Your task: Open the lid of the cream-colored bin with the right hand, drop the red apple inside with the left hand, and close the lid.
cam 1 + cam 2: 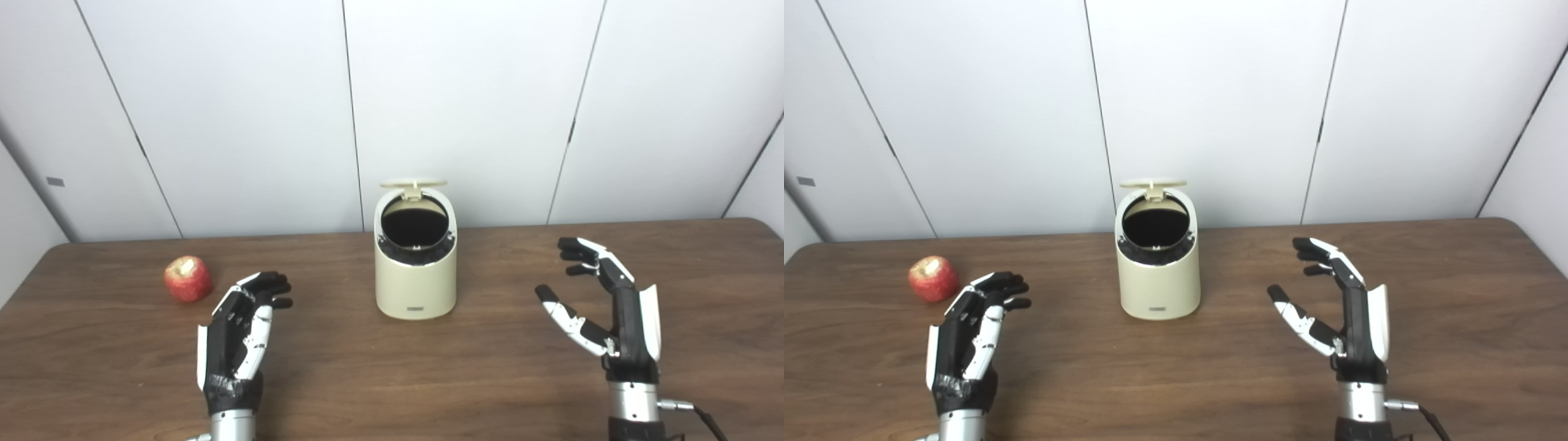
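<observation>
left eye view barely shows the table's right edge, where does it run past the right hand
observer: the right eye view shows more of it. The table has a rounded back corner, and its right edge slants forward until it leaves the picture.
operator: is the hand close to that edge
observer: no. The right hand, fingers apart and holding nothing, sits well inside it, and only bare wood shows between them.
</observation>
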`<control>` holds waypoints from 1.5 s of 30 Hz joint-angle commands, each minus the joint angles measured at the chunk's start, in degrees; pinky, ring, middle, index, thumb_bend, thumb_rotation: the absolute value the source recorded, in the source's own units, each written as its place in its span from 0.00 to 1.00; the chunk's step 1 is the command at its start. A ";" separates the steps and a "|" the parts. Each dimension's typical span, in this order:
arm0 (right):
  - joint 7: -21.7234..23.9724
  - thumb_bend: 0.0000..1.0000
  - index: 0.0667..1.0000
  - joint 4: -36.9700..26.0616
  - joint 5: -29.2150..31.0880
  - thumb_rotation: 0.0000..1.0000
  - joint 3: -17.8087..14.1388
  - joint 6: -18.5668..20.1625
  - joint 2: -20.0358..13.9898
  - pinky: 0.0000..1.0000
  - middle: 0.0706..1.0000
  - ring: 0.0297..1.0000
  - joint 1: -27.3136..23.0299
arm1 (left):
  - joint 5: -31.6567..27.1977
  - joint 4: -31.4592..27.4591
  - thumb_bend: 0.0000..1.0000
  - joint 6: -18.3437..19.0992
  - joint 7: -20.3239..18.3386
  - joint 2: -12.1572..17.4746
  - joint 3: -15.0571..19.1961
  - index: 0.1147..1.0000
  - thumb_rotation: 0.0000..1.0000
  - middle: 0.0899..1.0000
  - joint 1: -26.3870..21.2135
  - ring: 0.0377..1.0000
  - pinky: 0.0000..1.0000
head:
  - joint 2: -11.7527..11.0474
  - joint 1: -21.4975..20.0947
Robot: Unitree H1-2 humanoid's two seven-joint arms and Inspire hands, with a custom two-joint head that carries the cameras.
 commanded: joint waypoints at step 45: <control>-10.17 0.31 0.66 11.61 9.55 0.19 8.02 -2.18 -7.34 0.64 0.68 0.69 0.39 | 27.67 -2.71 1.00 39.58 7.96 20.01 10.28 1.00 0.38 1.00 -18.10 1.00 0.83 | -1.85 13.56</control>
